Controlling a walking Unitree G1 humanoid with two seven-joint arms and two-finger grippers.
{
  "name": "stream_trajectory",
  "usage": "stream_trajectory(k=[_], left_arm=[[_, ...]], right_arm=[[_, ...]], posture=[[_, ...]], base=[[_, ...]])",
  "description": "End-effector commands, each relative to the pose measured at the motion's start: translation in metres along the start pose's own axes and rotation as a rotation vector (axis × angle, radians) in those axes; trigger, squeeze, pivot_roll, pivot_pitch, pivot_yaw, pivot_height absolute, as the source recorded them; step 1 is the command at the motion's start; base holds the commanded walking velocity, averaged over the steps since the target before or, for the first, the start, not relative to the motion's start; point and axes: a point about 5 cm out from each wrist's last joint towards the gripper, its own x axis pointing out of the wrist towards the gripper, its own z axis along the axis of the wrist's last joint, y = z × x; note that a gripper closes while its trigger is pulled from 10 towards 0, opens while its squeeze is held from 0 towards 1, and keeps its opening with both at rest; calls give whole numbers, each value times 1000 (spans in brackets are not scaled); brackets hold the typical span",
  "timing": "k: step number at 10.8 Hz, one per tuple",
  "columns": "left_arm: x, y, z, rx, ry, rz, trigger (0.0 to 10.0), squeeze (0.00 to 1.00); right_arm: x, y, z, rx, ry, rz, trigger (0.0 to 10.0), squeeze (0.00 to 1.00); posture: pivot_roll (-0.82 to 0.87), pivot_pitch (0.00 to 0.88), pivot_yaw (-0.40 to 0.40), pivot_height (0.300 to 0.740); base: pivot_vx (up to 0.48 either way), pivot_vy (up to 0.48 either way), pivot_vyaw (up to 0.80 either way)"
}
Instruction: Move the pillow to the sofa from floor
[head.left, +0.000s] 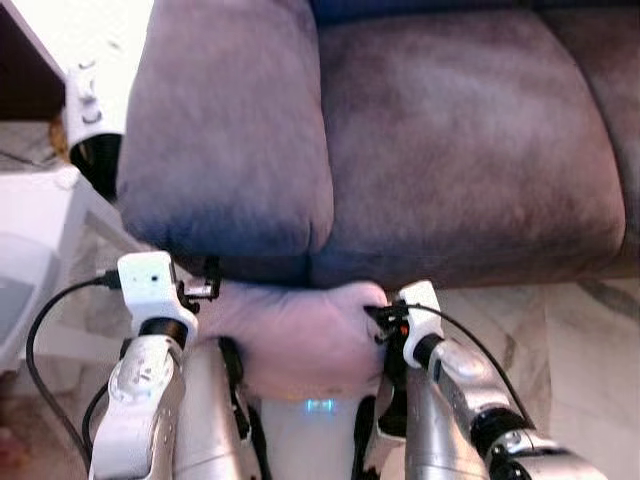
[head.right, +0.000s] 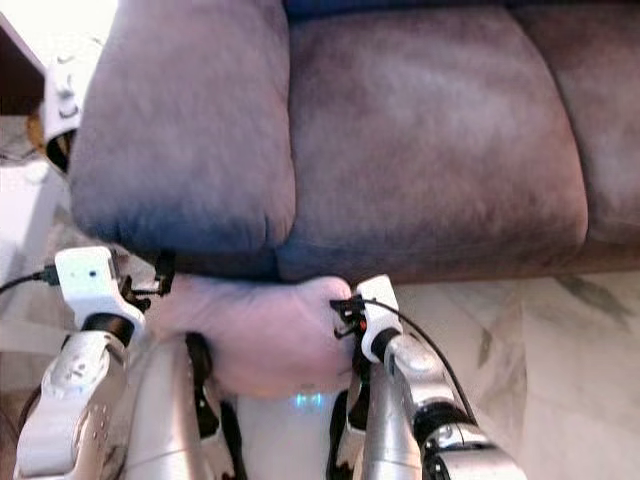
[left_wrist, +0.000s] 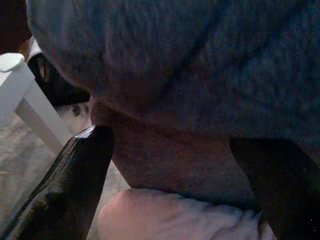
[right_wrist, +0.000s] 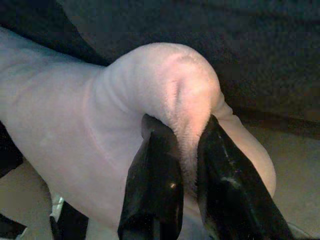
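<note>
You've got the pillow (head.left: 300, 335) held low against the sofa (head.left: 450, 150) front. Right gripper (right_wrist: 186, 150) is pinching a bunched corner; left gripper (left_wrist: 170, 165) is spread wide, gripping nothing. It's soft and light, it'll sag: grab a fat fold.

The sofa (head.left: 450, 150) is mottled grey-purple plush across the upper frame. Below it, the pillow (head.left: 300, 335) is pale pink — plain, unpatterned. The floor (head.left: 560, 330), lower right, is cream marble with grey veining — the silver arms carry black fingers (right_wrist: 155, 190).
</note>
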Motion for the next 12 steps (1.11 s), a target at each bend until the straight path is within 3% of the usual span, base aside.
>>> stream_trajectory(k=[1,10,12], left_arm=[[-2,3,-1,0,0,6,10000,0],[0,2,0,-15,-14,-7,10000,0],[0,2,0,-25,-13,-3,10000,0]], right_arm=[[3,-1,15,-14,-82,-7,10000,0],[5,6,12,-13,-67,24,10000,0],[4,6,11,-7,-63,24,10000,0]], posture=[[241,333,-19,605],[239,332,-23,740],[239,333,-23,740]], base=[[0,0,0],[0,0,0],[0,0,0]])
